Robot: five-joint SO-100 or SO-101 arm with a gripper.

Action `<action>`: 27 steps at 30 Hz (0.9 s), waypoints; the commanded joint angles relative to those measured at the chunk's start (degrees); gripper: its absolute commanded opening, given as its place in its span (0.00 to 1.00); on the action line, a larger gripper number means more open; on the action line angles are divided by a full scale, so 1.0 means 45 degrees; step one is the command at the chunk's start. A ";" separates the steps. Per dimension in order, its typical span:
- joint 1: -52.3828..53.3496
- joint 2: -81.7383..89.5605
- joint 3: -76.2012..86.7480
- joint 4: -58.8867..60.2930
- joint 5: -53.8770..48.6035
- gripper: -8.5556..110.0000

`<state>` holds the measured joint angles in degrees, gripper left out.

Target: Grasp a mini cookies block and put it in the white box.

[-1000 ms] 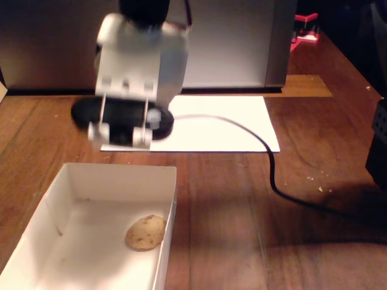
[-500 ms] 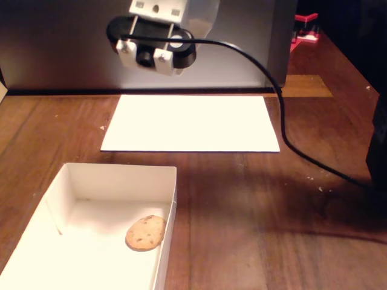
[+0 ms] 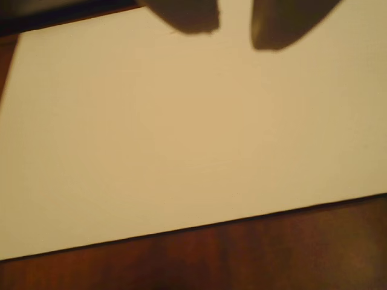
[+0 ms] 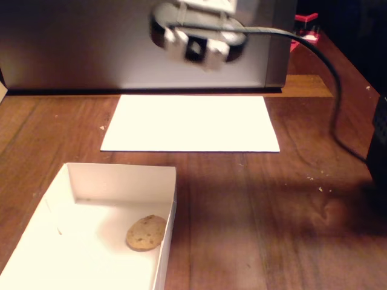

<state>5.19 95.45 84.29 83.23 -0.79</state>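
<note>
- Fixed view showed the mini cookies block (image 4: 146, 232) as a small, flat, round cookie, tan-golden with a few dark specks on its top face.
- It lay flat on the floor of the white box (image 4: 121, 179), close to the box's right wall as that view shows it, and nothing touched it.
- The white box was a low, thin-walled, lidless rectangle at the lower left of the wooden table (image 4: 272, 217); its floor was otherwise bare.
- Beyond the box, apart from it, a flat white paper sheet (image 4: 190, 124) lay on the table, in front of a grey metallic panel (image 4: 72, 42).
- The arm's wrist part (image 4: 199, 33), white and black, hung high at the top of the fixed view, well away from the cookie, with a black cable (image 4: 329, 78) trailing off to the right.
- Wrist view held mostly the paper sheet (image 3: 181, 133), with a strip of the table (image 3: 272, 254) below it.
- The gripper (image 3: 234, 24) showed there only as two dark, blurred fingertips (image 3: 187, 15) at the top edge, with a gap between them and nothing held.
</note>
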 commanded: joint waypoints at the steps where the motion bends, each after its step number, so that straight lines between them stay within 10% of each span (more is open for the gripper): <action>1: 0.0078 0.2773 0.2480 -0.1426 -0.0078 0.07; 27: 0.0039 0.7422 1.0781 -0.4023 0.1035 0.07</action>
<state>5.10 121.99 132.36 66.36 4.31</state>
